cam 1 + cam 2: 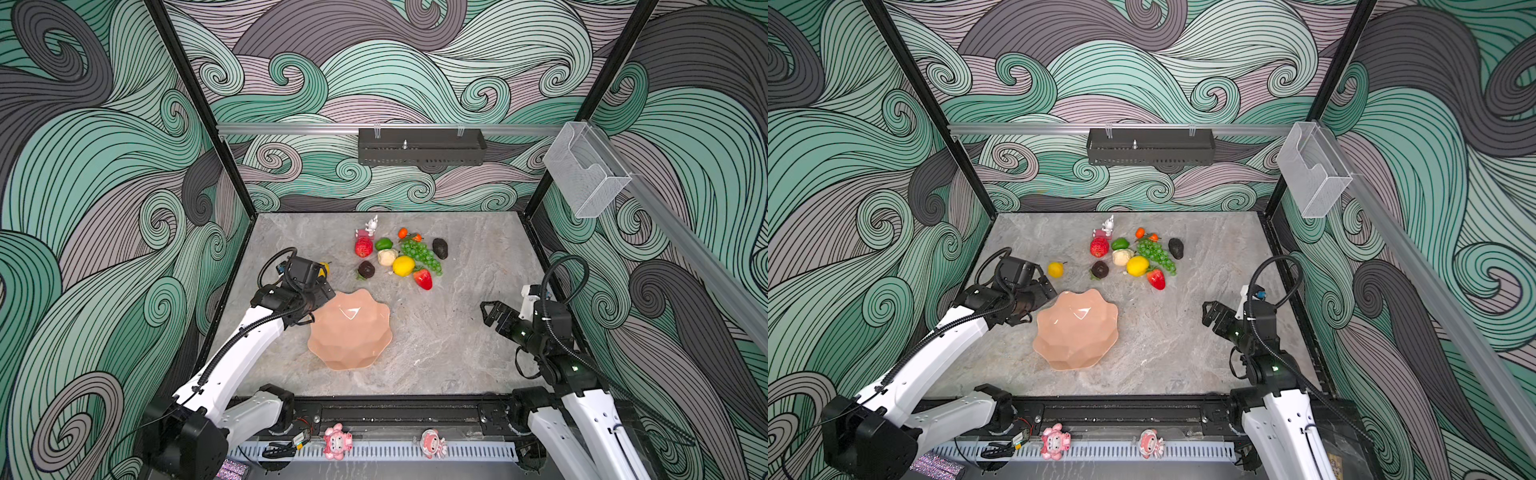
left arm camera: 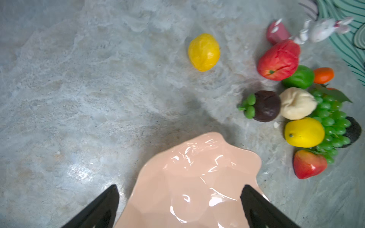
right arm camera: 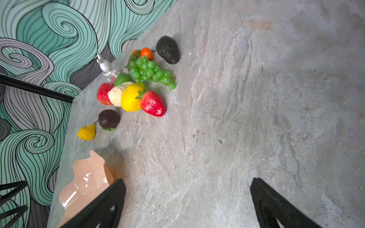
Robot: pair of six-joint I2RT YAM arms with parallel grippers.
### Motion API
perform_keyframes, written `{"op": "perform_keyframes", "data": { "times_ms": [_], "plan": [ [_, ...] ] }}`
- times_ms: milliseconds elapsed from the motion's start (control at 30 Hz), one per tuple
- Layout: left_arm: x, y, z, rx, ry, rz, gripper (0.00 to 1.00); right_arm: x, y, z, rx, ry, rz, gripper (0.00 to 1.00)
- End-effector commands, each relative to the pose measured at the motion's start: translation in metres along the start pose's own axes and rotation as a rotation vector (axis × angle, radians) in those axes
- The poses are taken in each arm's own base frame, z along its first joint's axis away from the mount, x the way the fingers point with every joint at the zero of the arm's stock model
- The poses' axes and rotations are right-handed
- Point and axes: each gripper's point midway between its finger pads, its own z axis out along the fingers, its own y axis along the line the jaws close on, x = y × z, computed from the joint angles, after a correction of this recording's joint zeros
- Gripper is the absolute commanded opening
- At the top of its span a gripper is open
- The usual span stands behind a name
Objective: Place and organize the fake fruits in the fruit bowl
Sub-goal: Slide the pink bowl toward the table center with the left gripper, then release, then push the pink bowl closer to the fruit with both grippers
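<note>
I'm hovering my left gripper (image 2: 180, 186) spread above the rim of the empty fruit bowl (image 1: 351, 332) — prob. lining up for the fake fruits (image 1: 403, 266) clustered beyond it on the desk (image 1: 436, 340) — right gripper (image 1: 492, 316) waiting spread too.

Both top views hang high at the front and look steeply down, nearly identical, taking in the whole table (image 1: 449, 332) edge to edge. The left wrist camera rides low, right over the fruit bowl (image 2: 187, 177), facing the fake fruits (image 2: 296, 103) close by. The right wrist camera looks across bare table from farther off at those same fruits, bowl at its edge.
</note>
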Motion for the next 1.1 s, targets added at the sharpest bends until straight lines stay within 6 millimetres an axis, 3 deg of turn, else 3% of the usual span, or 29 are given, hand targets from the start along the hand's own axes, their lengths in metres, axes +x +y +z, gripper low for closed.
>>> {"op": "perform_keyframes", "data": {
  "times_ms": [0, 167, 367, 533, 900, 1067],
  "plan": [
    [0.017, 0.009, 0.013, 0.051, 0.147, -0.021, 0.99, 0.016, 0.002, 0.009, -0.006, 0.110, 0.031, 0.99],
    [0.029, 0.010, 0.029, 0.080, 0.211, -0.018, 0.99, 0.030, 0.008, 0.023, -0.024, 0.207, 0.043, 0.99],
    [0.071, -0.001, 0.045, 0.168, 0.416, -0.018, 0.98, 0.050, 0.028, 0.034, -0.071, 0.292, 0.024, 0.99],
    [0.081, -0.013, 0.039, 0.239, 0.407, 0.054, 0.99, 0.061, 0.034, 0.039, -0.085, 0.315, 0.012, 0.99],
    [0.100, -0.076, 0.041, 0.285, 0.430, 0.325, 0.99, 0.043, 0.059, 0.057, -0.096, 0.303, -0.062, 0.99],
    [0.116, -0.094, 0.046, 0.301, 0.464, 0.409, 0.99, 0.030, 0.059, 0.063, -0.047, 0.278, -0.090, 0.99]
  ]
}}
